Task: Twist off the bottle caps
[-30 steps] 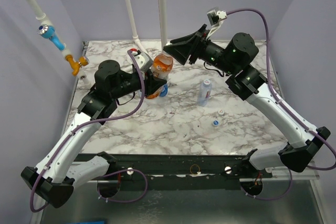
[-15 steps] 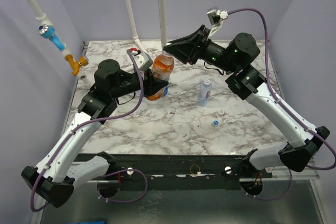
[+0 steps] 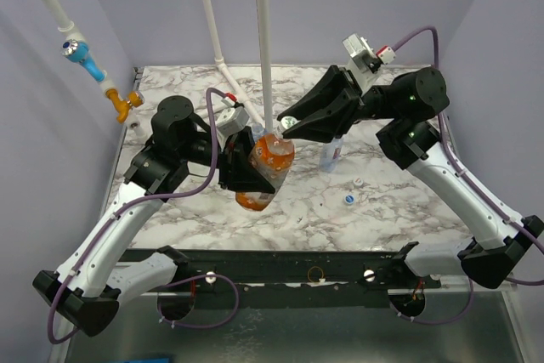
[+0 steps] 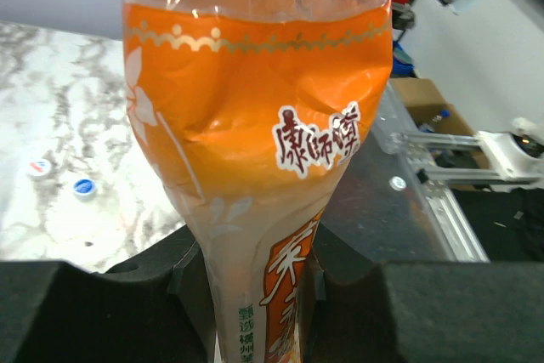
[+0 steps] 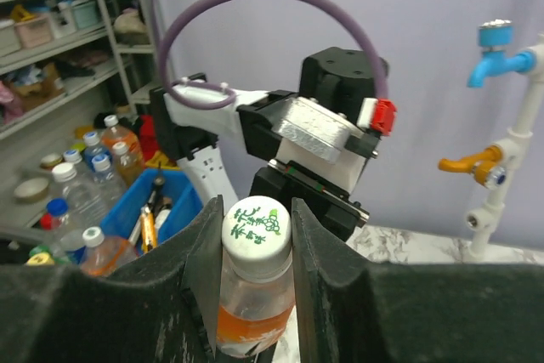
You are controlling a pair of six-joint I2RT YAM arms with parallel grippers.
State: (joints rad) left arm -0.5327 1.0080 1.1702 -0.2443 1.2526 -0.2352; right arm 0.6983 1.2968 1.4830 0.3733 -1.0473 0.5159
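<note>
My left gripper (image 3: pixel 245 174) is shut on the lower body of the orange bottle (image 3: pixel 270 159) and holds it tilted above the table's middle. In the left wrist view the bottle (image 4: pixel 255 125) fills the frame, pinched between the black fingers (image 4: pixel 191 282). My right gripper (image 3: pixel 285 127) sits at the bottle's top. In the right wrist view its fingers (image 5: pixel 204 252) press both sides of the white cap with green print (image 5: pixel 256 225). A clear bottle with a blue label (image 3: pixel 331 149) stands to the right. Two loose white caps (image 3: pixel 348 199) lie on the marble, and also show in the left wrist view (image 4: pixel 82 186).
White pipes (image 3: pixel 263 40) rise at the back. A pipe with a blue tap (image 3: pixel 81 55) and a yellow valve (image 3: pixel 126 105) hangs at the left. Off the table, a blue bin (image 5: pixel 144 210) and several bottles (image 5: pixel 93 176) show in the right wrist view.
My left arm has carried the orange bottle from the back toward the table's middle and tilted it. My right gripper has followed and come onto its cap.
</note>
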